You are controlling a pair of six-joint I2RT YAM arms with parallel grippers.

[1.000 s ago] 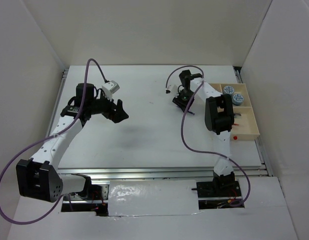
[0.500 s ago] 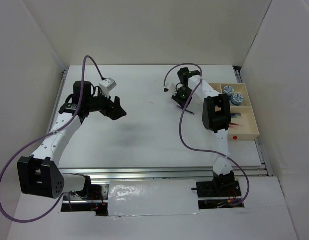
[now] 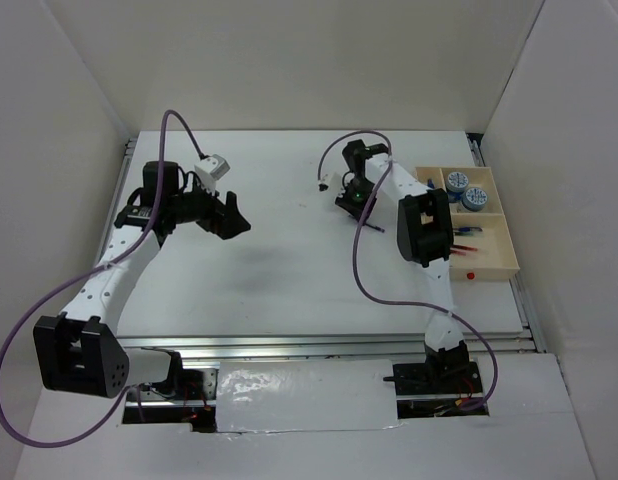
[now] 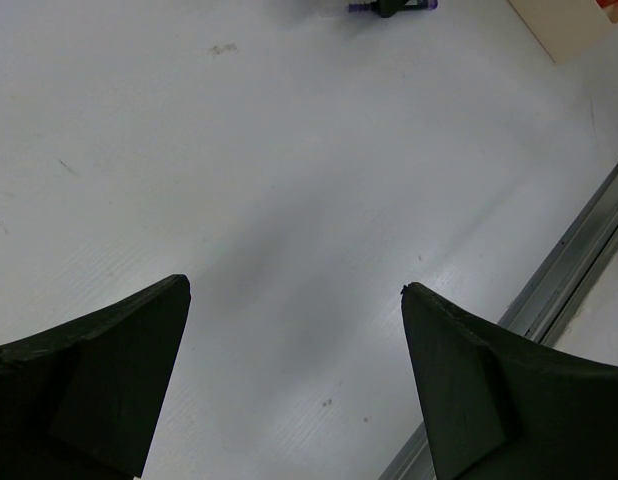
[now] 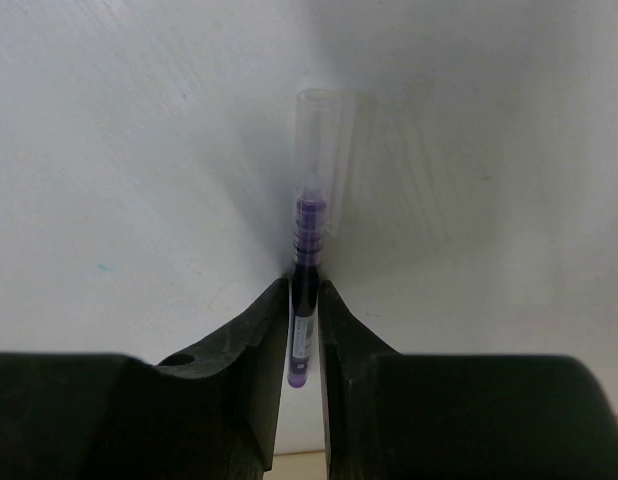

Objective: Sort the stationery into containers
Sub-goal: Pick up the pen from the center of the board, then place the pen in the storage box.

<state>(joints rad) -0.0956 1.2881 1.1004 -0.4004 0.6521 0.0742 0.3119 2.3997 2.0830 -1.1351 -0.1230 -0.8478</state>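
Note:
My right gripper (image 3: 351,200) is shut on a purple pen (image 5: 307,250) with a clear cap, low over the white table, left of the beige tray (image 3: 509,262). The pen's end sticks out toward the tray (image 3: 375,228). Two blue-and-white rolls (image 3: 456,181) (image 3: 476,195) lie in the tray's far compartments. Thin pens (image 3: 467,232) lie in a nearer compartment. My left gripper (image 3: 229,215) is open and empty over bare table at mid left (image 4: 294,290). I cannot make out the white bottle.
A small red piece (image 3: 470,274) sits at the tray's near edge. White walls close in the table on the left, back and right. A metal rail (image 4: 569,270) runs along the table's near edge. The right arm's purple cable (image 3: 359,260) hangs over the middle.
My right gripper has moved a little left, away from the tray, and has closed on the pen. My left gripper has shifted slightly left and back, still open.

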